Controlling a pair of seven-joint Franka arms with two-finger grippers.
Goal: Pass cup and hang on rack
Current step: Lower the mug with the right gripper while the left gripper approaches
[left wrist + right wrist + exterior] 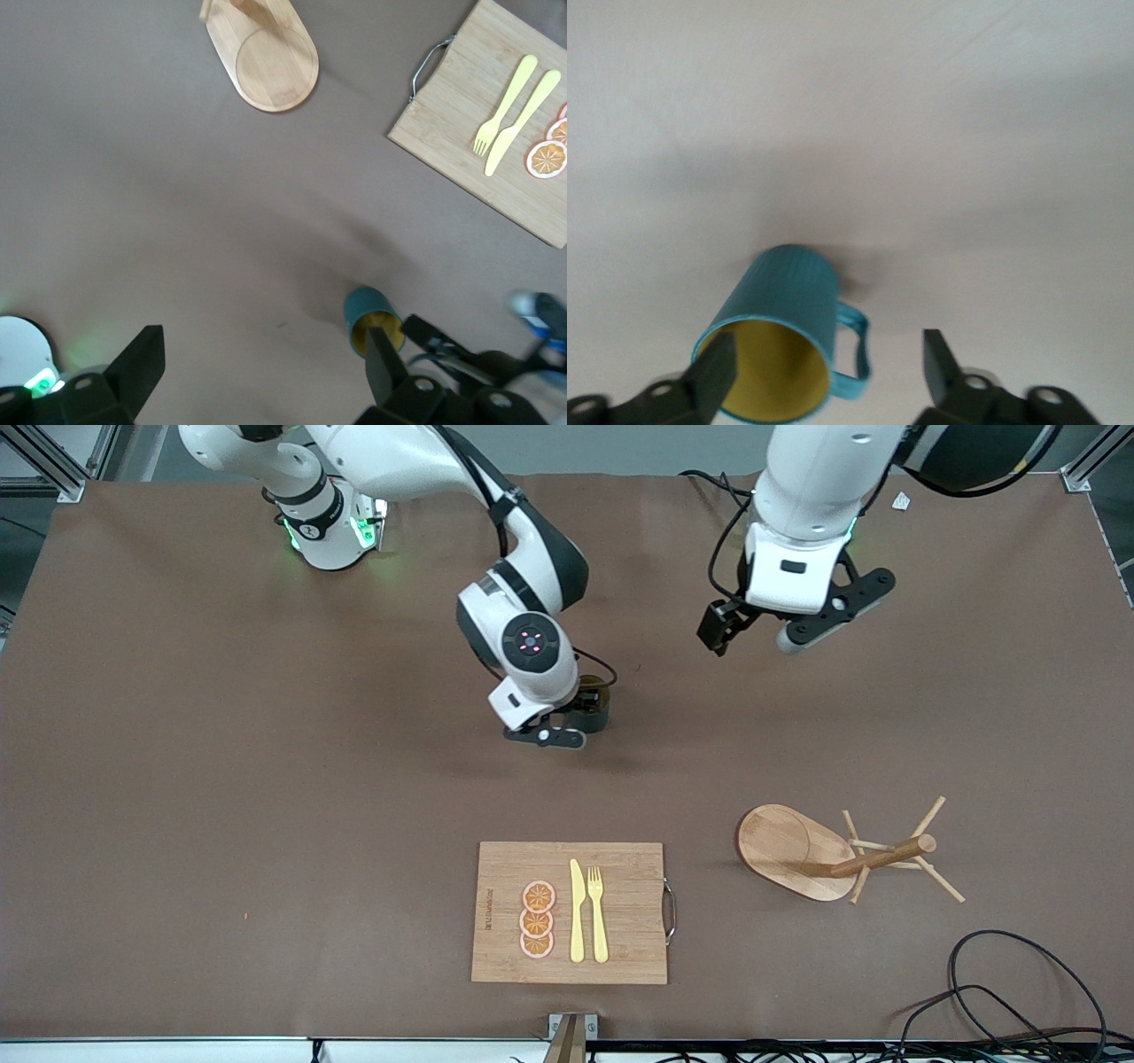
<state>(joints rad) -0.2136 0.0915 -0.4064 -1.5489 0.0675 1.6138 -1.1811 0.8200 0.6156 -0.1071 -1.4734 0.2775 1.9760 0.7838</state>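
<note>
Front view, right tool [567, 722]: low over mid-tabletop [266, 797], at the cup [595, 691], which is largely hidden by the wrist; finger state not readable here.
Front view, left tool [764, 631]: raised over bare tabletop, fingers spread, holding nothing; this arm is moving, judged ready to receive the cup.
Front view, rack [802, 852]: standing toward the left arm's end, nearer the camera than the cup, beside the cutting board [571, 912].
Left wrist view, cup [372, 317]: on the tabletop, well apart from the rack [266, 57].
Right wrist view, right tool [828, 367]: fingers spread, one at the cup's [780, 332] rim, the other clear of the handle; nothing pinched.
Right wrist view, cup axis: long axis appears upright, yellow mouth toward the wrist camera, handle to the side.
</note>
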